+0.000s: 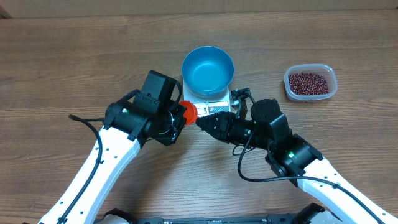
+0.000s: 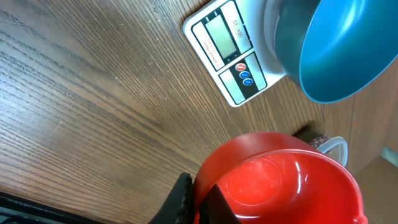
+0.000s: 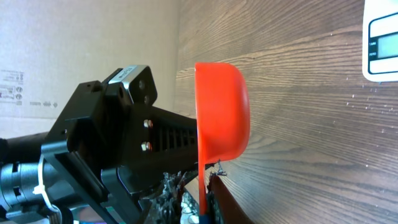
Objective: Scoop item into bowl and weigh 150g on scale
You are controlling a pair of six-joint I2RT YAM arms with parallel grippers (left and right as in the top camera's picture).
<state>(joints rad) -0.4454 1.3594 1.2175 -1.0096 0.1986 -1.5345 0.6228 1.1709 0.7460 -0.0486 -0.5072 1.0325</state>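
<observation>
Left fingers (image 2: 182,199) are clenched on your red scoop (image 2: 280,183), held over the worktop (image 1: 74,56) beside the scale (image 1: 206,103). Right fingers (image 3: 219,198) sit at its handle (image 3: 202,180); you cannot tell whether they grip. On the scale stands the bowl (image 1: 208,68). The beans (image 1: 308,82) lie in the tub (image 1: 333,84), well apart.

Blue bowl (image 1: 194,67), white scale (image 1: 213,107), red scoop (image 1: 188,112) (glossy), dark red-brown beans (image 1: 309,82).

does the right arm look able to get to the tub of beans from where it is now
Probably yes: the tub sits open on the same side as the right arm, with bare table between them. The bowl and scale stand off to the side, not in the way.
</observation>
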